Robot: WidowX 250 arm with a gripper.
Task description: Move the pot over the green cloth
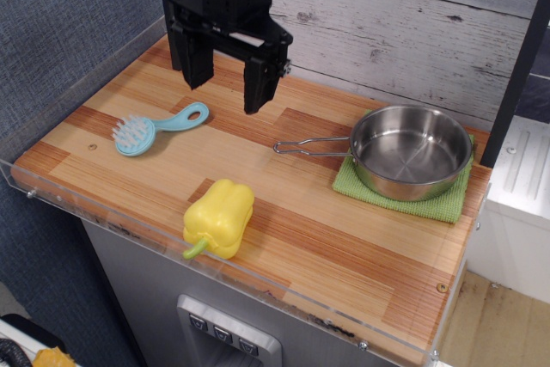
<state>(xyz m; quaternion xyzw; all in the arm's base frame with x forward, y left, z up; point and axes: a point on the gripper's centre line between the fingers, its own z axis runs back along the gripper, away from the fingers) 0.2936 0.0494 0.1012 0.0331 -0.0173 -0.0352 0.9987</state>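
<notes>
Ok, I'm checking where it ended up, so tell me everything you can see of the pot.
The pot is a shallow round pan of shiny stainless steel, empty, standing upright. A long thin wire handle points left, out over the wooden tabletop. It rests on the green cloth, covering most of it, at the table's right rear near the plank wall. Nothing else touches it; the open pincer hangs well to its left.

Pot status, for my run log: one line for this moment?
pot: on green cloth | pincer: open, empty, above table | task: appears done

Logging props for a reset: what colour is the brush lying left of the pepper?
The brush is light blue with pale bristles, clearest in the observation.image view.
</notes>
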